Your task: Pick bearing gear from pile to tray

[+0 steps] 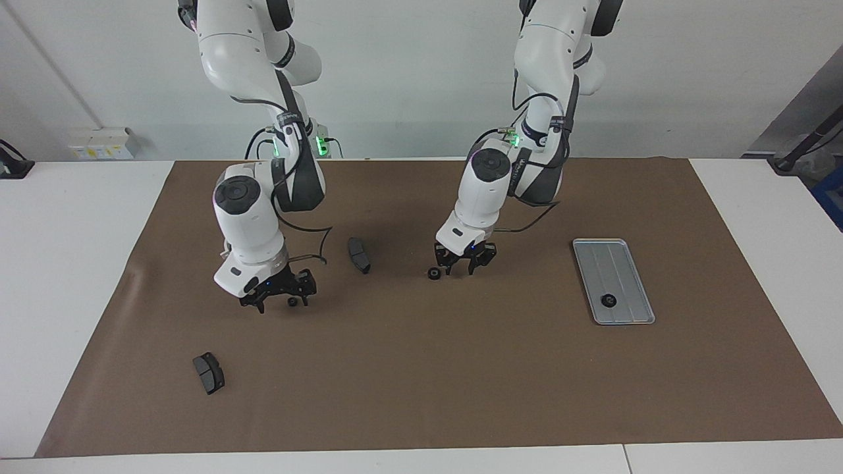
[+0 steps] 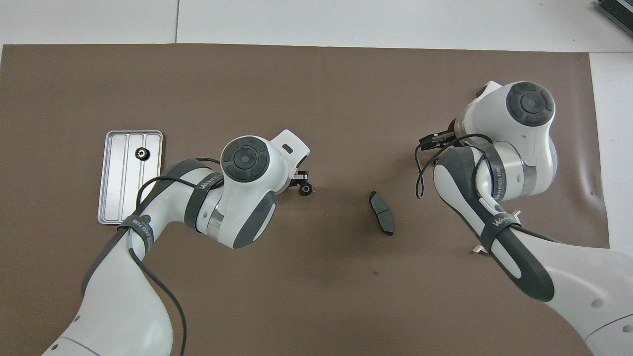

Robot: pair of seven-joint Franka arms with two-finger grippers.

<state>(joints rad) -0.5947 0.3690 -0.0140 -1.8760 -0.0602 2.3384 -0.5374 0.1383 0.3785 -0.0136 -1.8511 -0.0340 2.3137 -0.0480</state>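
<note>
the left gripper (image 1: 461, 268) hangs low over the brown mat (image 1: 421, 382), jaws partly open and holding nothing. the middle gear (image 1: 434, 274), a small black toothed ring, lies on the mat just beside its fingertips, on the side toward the right arm's end of the table. it is outside the jaws, not between them. in the overhead view the same gear sits right at the fingertips. judging by this, the gripper is lining up for a pick and needs a small sideways shift before it can close.

the right gripper (image 1: 278, 301) is a little way above the mat with its jaws spread wide. the end gear (image 1: 292, 302) lies on the mat below its open jaws and is not clamped. that wide stance probably allows for the part being so small.

the tray (image 1: 629, 253) lies well apart from the left gripper, toward the left arm's end of the table. it already holds the trayed gear (image 1: 608, 301), so two gears look left to move.

a dark grey brake-pad-shaped piece (image 1: 359, 255) lies between the two grippers. another pad (image 1: 209, 372) is near the right gripper, farther from the robots. the white bracket (image 2: 517, 214) only peeks out from under the right arm.
</note>
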